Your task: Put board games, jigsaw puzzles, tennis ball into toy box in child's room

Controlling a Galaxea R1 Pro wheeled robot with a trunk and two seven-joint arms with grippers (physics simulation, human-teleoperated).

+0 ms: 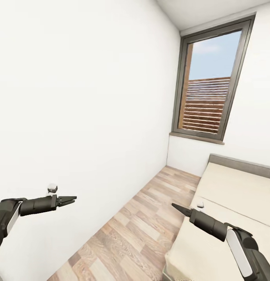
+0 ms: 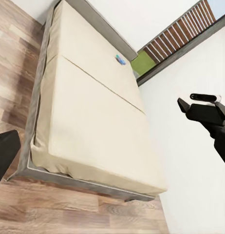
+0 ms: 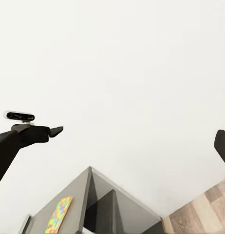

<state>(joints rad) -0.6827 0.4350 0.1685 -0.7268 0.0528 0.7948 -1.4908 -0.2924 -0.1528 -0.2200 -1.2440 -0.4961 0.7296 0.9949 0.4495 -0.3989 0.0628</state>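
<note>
1. Left claw [image 1: 71, 200], lower left of the head view, is slightly parted and holds nothing.
2. Right claw [image 1: 177, 206], lower right, is open, empty.
3. Bed [image 1: 232, 195] lies at right; a blue box [image 2: 121, 60] sits near its far end.
4. A puzzle [image 3: 59, 215] lies on the grey worktop [image 3: 76, 195], low in the right wrist view.

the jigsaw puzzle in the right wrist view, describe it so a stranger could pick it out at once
Find the grey table standing against the white wall. On its top lies the jigsaw puzzle, a thin flat patch. Its patchwork of yellow, green, pink and blue pieces is the one bright thing on that plain grey surface.
</note>
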